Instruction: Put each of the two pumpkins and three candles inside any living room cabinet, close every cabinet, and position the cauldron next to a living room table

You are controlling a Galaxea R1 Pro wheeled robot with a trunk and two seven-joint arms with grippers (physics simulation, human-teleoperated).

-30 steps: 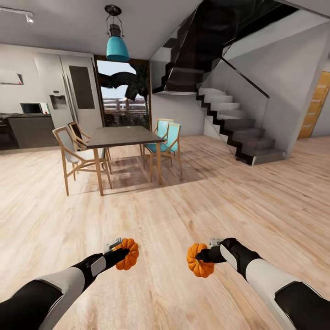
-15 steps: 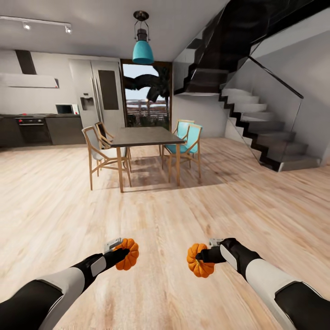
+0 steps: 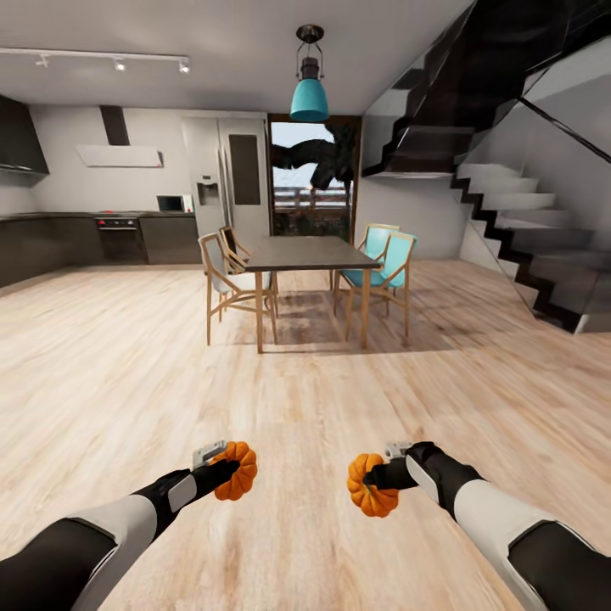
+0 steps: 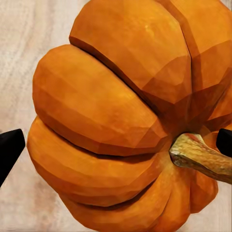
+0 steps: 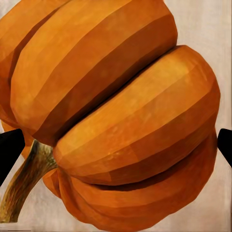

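Observation:
I hold two orange ribbed pumpkins above the light wood floor. My left gripper (image 3: 226, 472) is shut on one pumpkin (image 3: 237, 470), which bulks large in the left wrist view (image 4: 121, 111) with its stem to one side and a black fingertip (image 4: 9, 150) at the edge. My right gripper (image 3: 375, 480) is shut on the other pumpkin (image 3: 371, 485), seen close in the right wrist view (image 5: 116, 116), with black fingertips (image 5: 9, 150) either side. The candles, cabinet, cauldron and the living room's coffee table are out of view.
Ahead stands a dark dining table (image 3: 310, 253) with wooden chairs (image 3: 225, 280) and teal chairs (image 3: 386, 265) under a teal pendant lamp (image 3: 309, 95). A kitchen with dark counters (image 3: 85, 238) and a fridge (image 3: 225, 178) lines the back left. Stairs (image 3: 543, 255) rise at right.
The whole view has swung left: the dining table and stairs slid rightward and more kitchen appeared. Both arms keep the same pose with their pumpkins.

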